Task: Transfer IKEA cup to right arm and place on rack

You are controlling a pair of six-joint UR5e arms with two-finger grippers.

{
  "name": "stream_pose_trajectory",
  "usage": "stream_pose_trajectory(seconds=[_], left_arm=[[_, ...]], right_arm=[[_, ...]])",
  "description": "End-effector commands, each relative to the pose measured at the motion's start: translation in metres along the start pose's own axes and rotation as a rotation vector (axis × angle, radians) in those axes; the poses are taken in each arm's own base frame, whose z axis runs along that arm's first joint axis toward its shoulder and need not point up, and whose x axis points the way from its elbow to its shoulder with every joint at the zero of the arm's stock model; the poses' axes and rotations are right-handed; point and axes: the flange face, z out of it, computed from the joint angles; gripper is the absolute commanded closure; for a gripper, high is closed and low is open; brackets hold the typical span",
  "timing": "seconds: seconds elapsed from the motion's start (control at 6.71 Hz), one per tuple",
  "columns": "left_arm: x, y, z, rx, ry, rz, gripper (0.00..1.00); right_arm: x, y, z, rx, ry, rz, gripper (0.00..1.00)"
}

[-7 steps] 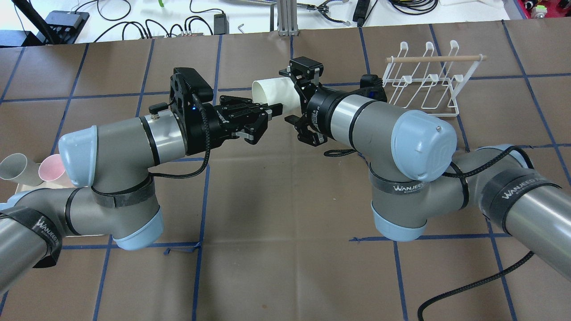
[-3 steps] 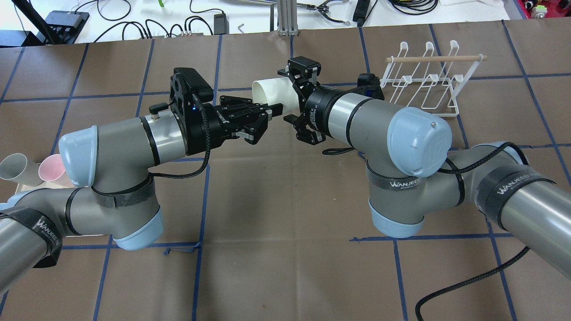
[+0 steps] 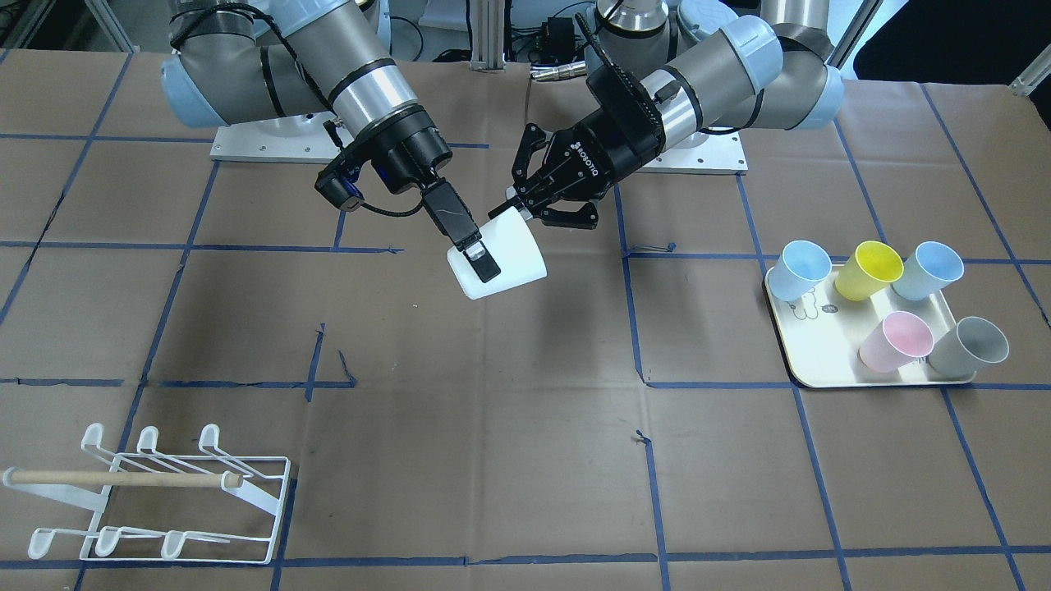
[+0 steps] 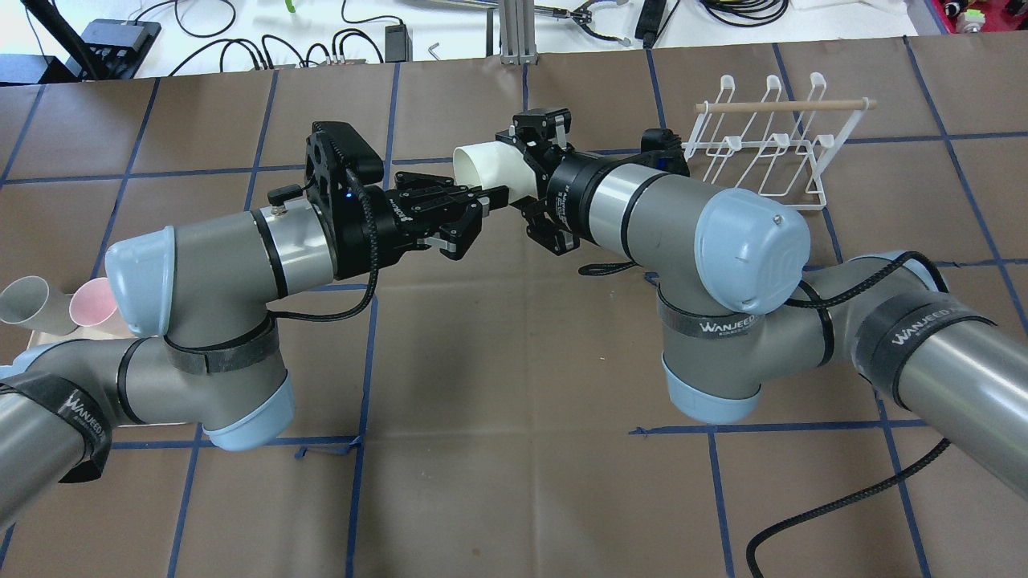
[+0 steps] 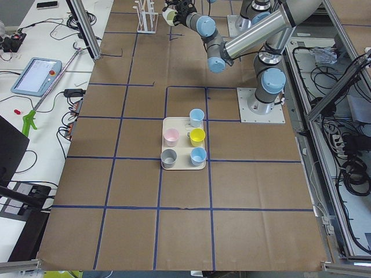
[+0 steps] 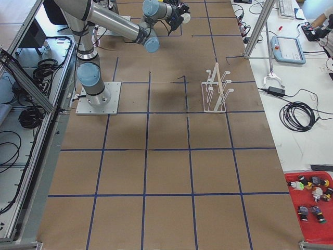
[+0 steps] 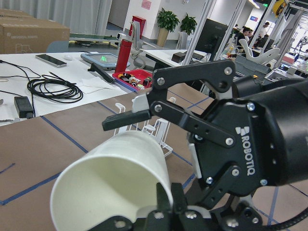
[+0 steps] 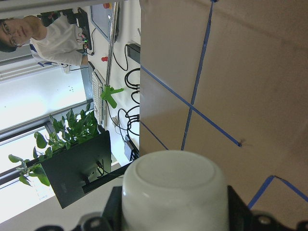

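Note:
The white IKEA cup hangs on its side above the table's middle, and shows in the front view too. My left gripper is shut on the cup's rim, one finger inside the mouth. My right gripper is open and straddles the cup's base, which shows at the bottom of the right wrist view. One right finger lies along the cup's wall and I cannot tell if it touches. The white wire rack with its wooden dowel stands on the table beyond the right arm.
A cream tray with blue, yellow, pink and grey cups sits on the robot's left side; the grey cup and the pink cup show at the overhead view's left edge. Cables and tools lie beyond the table's far edge.
The right arm has moved left toward the cup, so its open fingers reach further over the cup's base. The left arm and the cup have stayed still.

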Motion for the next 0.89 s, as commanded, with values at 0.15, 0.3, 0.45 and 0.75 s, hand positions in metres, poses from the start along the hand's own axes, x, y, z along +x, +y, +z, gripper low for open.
stream_pose_trajectory(seconds=[0.15, 0.3, 0.45, 0.75], left_arm=[[0.0009, -0.0059, -0.0022, 0.008, -0.006, 0.013, 0.52], [-0.0003, -0.0047, -0.0011, 0.006, -0.004, -0.006, 0.12], [0.001, -0.0059, -0.0022, 0.008, -0.004, -0.017, 0.01], [0.0014, -0.0096, -0.0099, 0.019, -0.021, -0.014, 0.01]], right_arm=[[-0.004, 0.0005, -0.0008, 0.001, -0.008, -0.004, 0.67], [-0.004, 0.0005, -0.0008, 0.001, -0.008, -0.004, 0.7], [-0.0044, 0.0008, -0.0014, 0.001, -0.01, -0.004, 0.79], [-0.0056, 0.0003, -0.0019, 0.002, -0.014, -0.007, 0.9]])
